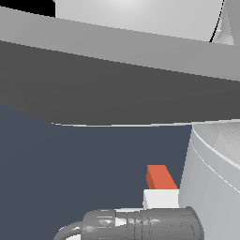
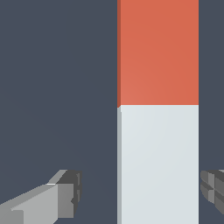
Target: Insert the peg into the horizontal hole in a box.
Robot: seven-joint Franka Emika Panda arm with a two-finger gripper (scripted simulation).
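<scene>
A rigid-looking, probably light peg (image 2: 158, 113), half orange-red, half white, lies flat on the dark surface (image 2: 57, 87) between the gripper (image 2: 142, 192)'s wide-open jaws, which straddle its white half, a sensible grasping place.

Dark slate-blue floor (image 1: 70, 168) (plain, flat)
</scene>
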